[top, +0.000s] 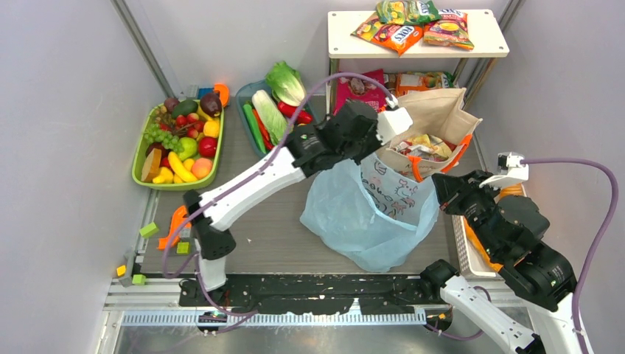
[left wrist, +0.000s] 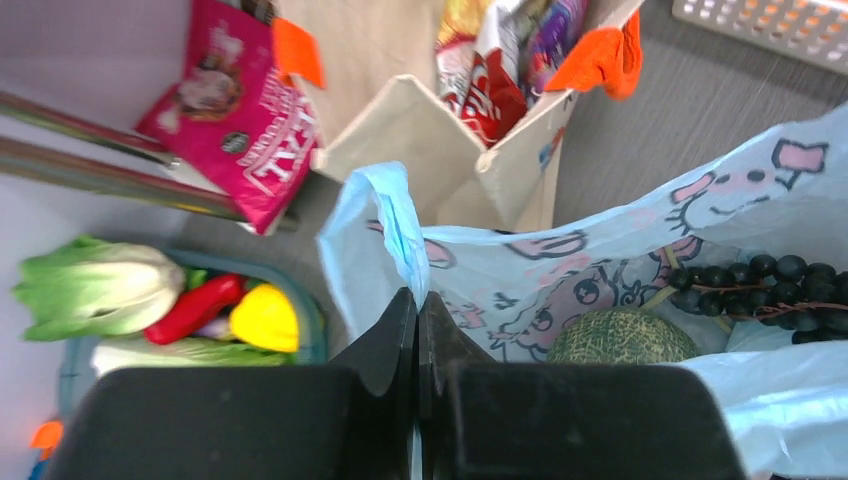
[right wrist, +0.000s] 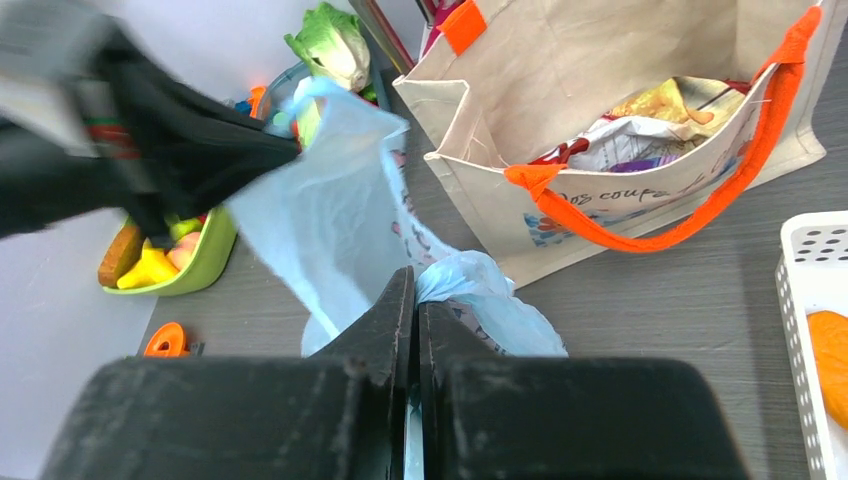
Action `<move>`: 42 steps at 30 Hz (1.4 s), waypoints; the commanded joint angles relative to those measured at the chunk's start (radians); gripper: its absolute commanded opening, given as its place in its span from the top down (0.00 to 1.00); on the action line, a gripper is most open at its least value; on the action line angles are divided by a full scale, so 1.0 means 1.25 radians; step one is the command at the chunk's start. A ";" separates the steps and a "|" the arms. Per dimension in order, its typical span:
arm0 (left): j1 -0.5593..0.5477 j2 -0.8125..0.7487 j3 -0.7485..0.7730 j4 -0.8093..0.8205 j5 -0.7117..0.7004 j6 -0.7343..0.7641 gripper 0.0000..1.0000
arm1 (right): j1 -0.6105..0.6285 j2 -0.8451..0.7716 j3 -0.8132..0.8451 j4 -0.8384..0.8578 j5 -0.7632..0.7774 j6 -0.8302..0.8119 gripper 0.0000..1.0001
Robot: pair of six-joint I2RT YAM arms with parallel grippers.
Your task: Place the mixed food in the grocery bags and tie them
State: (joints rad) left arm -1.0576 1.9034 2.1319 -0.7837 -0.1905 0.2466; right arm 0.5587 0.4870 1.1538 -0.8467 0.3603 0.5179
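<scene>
The light-blue plastic bag sits in the middle of the table, its mouth stretched between the left tool, pinching it at far left, and the right tool, pinching it at right.

1. The right claw has its two dark fingers pressed together, pinching a bunched part of the light-blue plastic bag.
2. The left claw, blurred at upper left, grips another edge of that bag, and the thin film stretches between the two.
3. A beige canvas tote stands open on the grey tabletop, its orange handles drooping over the front. Shiny snack packets lie inside.
4. A pale-green cabbage lies beyond the bag.
5. A green tray with fruit is at the left, and a white mesh basket at the right edge.
</scene>
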 commanded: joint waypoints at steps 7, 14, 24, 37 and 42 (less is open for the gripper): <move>0.005 -0.273 -0.059 0.029 -0.082 0.027 1.00 | -0.004 0.047 0.170 -0.018 0.088 -0.079 0.95; 0.023 -0.319 -0.132 0.053 -0.105 0.024 0.38 | -0.004 0.051 0.168 -0.022 0.084 -0.083 0.95; 0.246 -0.402 -0.280 0.160 0.026 -0.185 0.09 | -0.004 0.037 0.113 -0.022 0.064 -0.063 0.95; 0.507 -0.385 -0.494 0.356 0.091 -0.480 0.00 | -0.003 0.054 0.073 -0.006 0.062 -0.064 0.95; 0.539 -0.223 -0.398 0.297 0.031 -0.500 0.01 | -0.004 0.070 0.067 0.010 0.060 -0.068 0.95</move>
State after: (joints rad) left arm -0.4080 1.4769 1.5398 -0.4225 -0.1188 -0.3157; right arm 0.5587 0.5419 1.2415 -0.8932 0.4351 0.4400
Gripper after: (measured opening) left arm 0.994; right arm 0.067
